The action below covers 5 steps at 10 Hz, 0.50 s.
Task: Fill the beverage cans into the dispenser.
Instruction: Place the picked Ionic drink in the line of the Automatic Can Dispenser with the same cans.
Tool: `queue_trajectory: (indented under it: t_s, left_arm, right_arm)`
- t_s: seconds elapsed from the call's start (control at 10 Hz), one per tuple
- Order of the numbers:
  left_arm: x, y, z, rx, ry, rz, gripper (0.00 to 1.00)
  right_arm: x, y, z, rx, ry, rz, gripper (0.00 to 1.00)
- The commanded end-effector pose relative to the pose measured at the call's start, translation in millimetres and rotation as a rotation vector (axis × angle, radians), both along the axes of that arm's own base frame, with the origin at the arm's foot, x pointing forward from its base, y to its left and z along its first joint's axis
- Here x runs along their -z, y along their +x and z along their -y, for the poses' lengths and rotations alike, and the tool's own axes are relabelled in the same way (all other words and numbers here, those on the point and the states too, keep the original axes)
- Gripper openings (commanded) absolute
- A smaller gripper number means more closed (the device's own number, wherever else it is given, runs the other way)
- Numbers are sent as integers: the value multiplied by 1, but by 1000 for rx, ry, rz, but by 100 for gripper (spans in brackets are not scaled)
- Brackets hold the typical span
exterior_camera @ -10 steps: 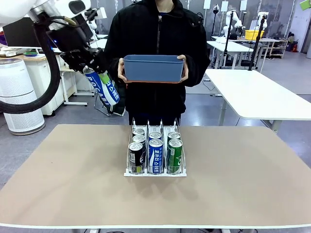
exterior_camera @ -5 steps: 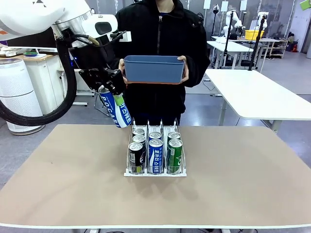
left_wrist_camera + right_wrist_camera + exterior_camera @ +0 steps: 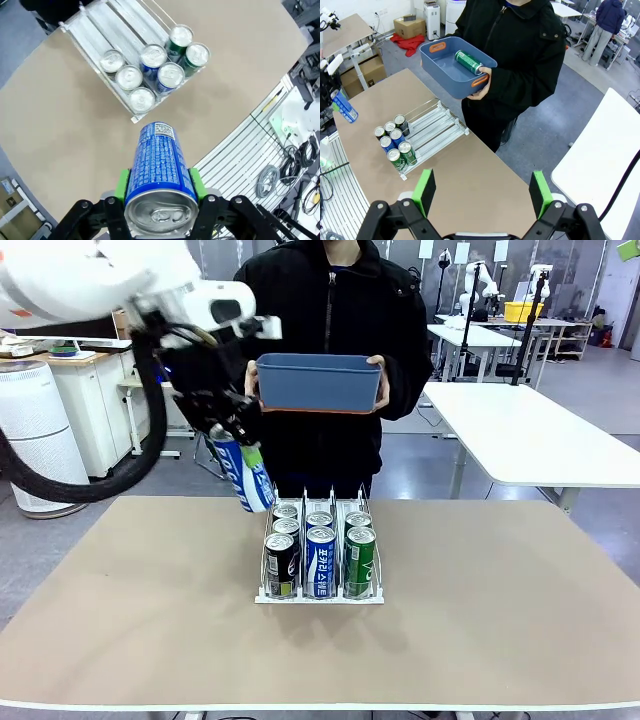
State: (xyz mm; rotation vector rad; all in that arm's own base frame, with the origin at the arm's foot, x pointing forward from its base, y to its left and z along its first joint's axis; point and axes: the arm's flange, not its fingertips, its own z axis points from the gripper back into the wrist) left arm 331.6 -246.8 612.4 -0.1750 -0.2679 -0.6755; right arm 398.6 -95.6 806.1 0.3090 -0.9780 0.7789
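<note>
Reaching in high from the left, the left arm (image 3: 90, 275) bent over toward the middle and hung its wrist down above the far edge of the worktop (image 3: 140, 620), in front of the person (image 3: 325, 310). The left fingers (image 3: 121, 186) were clenched on a blue-and-white can (image 3: 247, 475), with green pads pressed to opposite sides just under its silver top. The can hung in the air clear of the worktop, just beside the back left corner of the rack (image 3: 320, 598). Its long axis was steep but tilted, with the top up in the fingers and the base down, leaning toward the rack. In the left wrist view the top faced the camera and the base pointed down at the worktop.

Seven cans stood upright at the near end of the rack. Three were in the left lane, the front one black (image 3: 280, 562); two blue-and-white ones (image 3: 321, 560) were in the middle and two green ones (image 3: 359, 560) on the right.

The right arm was raised well above the worktop, the right fingers (image 3: 424, 192) spread wide and grasping nothing. Below them the person held a blue bin (image 3: 442, 80) in both hands, with a green can (image 3: 467, 61) lying on its side inside.
</note>
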Motion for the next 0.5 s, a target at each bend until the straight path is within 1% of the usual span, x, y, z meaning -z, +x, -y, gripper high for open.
queue_trajectory:
  t_s: [0.0, 0.2, 0.3, 0.4]
  left_arm:
    - [13, 6, 37, 95, 45, -7, 57]
    - [31, 2, 70, 144, 35, -42, 57]
    - [43, -1, 85, 206, 17, -57, 57]
    - [55, 0, 98, 228, 7, -53, 57]
  right_arm:
    - [1, -1, -1, -5, 4, -1, 100]
    - [1, -1, -1, -5, 4, -1, 100]
    - [1, -1, -1, -5, 4, -1, 100]
    - [1, -1, -1, -5, 4, -1, 100]
